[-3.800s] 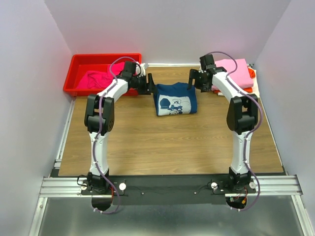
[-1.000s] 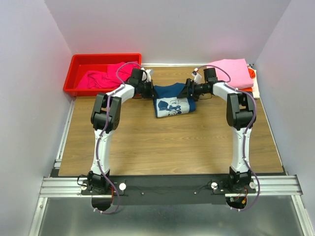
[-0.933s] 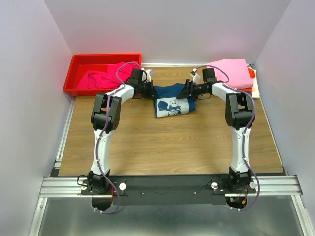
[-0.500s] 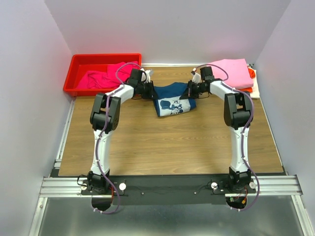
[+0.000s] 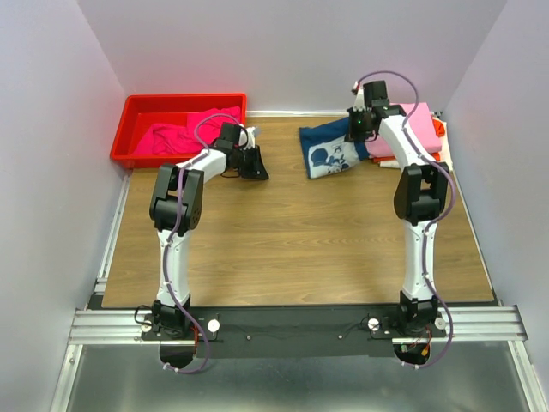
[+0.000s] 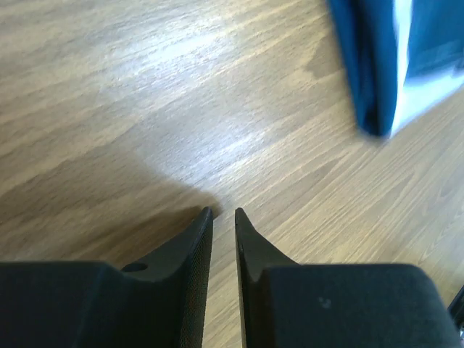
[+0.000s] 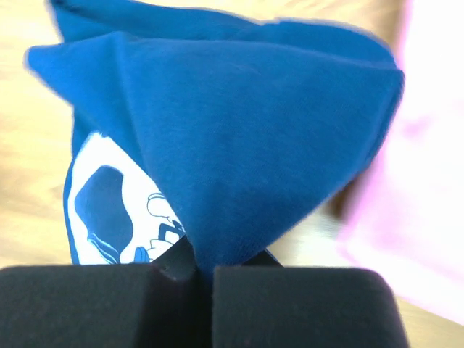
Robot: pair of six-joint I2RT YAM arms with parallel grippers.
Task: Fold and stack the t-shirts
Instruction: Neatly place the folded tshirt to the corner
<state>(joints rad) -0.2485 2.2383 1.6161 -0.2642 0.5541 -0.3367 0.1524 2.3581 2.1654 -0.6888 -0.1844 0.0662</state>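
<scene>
Moved: navy tee point(image 5: 330, 151), no longer between both claws as half a second ago; swung rightward, now hanging just below and left of the right claw point(image 5: 360, 129) and well right of the left claw point(image 5: 251, 163).
Red bin point(image 5: 137, 110): just up and left of the left claw, magenta tee point(image 5: 184, 136) crumpled inside, not yet folded.
Left claw: released; fingers drawn almost together on nothing, tips low over the bare table point(image 5: 283, 232).
Right claw: pinching a bunched fold of the navy tee, carrying it alone.
Pink stack point(image 5: 410, 127): just right of the right claw, close beside the tee.
Meaning: folding of this tee probably finished, stacking under way; placement onto the pink stack likely next.
Writing: none legible; only a white and light-blue cartoon print, no brand or label readable.
</scene>
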